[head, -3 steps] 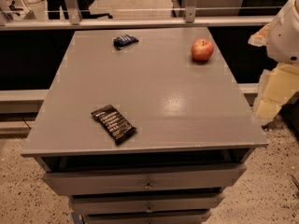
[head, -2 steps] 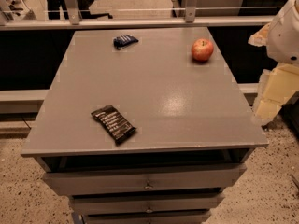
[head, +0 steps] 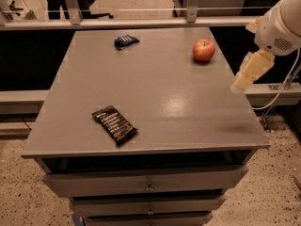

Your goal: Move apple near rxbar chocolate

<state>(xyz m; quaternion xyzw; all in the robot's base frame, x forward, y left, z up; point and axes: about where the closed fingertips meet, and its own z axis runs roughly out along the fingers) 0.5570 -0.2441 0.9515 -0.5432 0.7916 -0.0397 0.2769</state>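
Observation:
The red apple (head: 203,50) with yellowish patches sits on the grey cabinet top (head: 178,102) at the far right. The rxbar chocolate (head: 114,124), a long black wrapper with white print, lies near the front left edge, well apart from the apple. My gripper (head: 250,71), cream-coloured, hangs from the white arm (head: 281,26) just off the table's right edge, to the right of the apple and a little nearer the front. It holds nothing that I can see.
A small dark blue packet (head: 125,41) lies at the back, left of centre. Drawers (head: 148,185) run below the front edge. A metal rail (head: 141,22) runs behind the table. A cable (head: 284,91) hangs at the right.
My gripper has moved to the left, closer to the table's right edge. The apple, the bar and the blue packet have not moved.

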